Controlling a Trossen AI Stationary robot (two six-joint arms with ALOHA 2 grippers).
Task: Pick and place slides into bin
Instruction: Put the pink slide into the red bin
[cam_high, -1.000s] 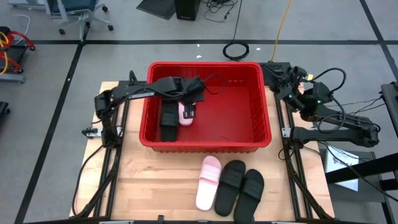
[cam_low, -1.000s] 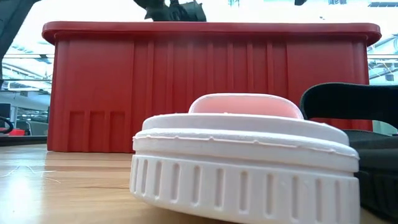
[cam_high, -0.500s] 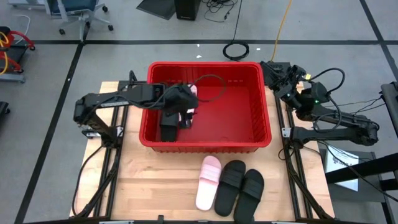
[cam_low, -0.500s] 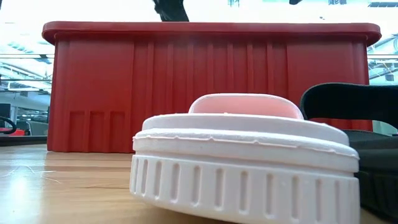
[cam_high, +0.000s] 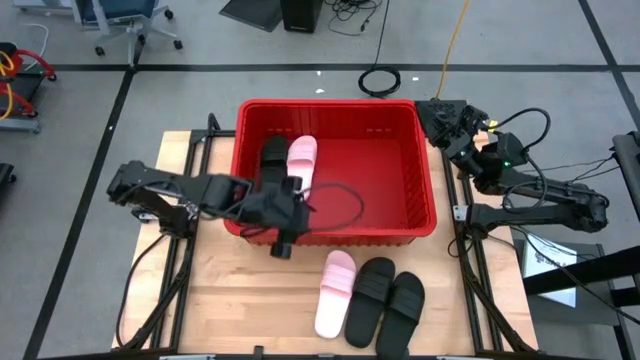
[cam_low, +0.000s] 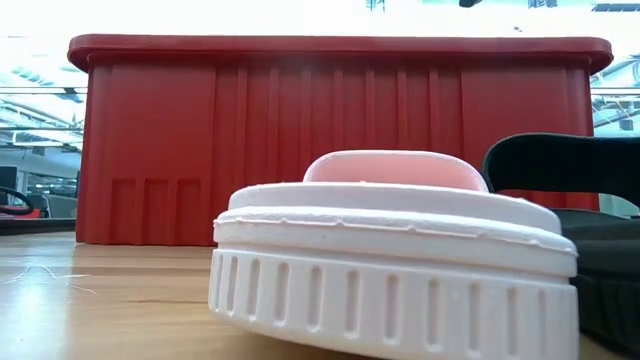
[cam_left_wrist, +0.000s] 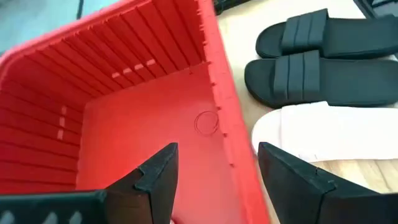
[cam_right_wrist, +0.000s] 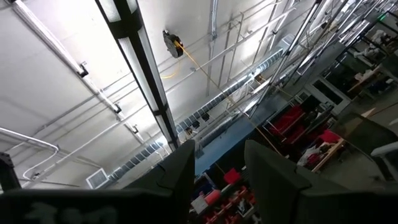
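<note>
High view: left gripper (cam_high: 283, 243) hovered over the bin's (cam_high: 420, 160) near wall; one black and one pink slide (cam_high: 301, 156) lay inside, three waited on the table (cam_high: 230, 300).

Left wrist view: fingers (cam_left_wrist: 158, 171) were parted, empty.

Right gripper (cam_high: 437, 112) idled, fingers parted.

Risk: descending here could clip the rim.

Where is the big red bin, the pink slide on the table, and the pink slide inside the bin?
bin (cam_high: 428, 215), high view, right rim.
pink slide on the table (cam_high: 334, 293), high view, middle of it.
pink slide inside the bin (cam_high: 301, 160), high view, strap.
</note>
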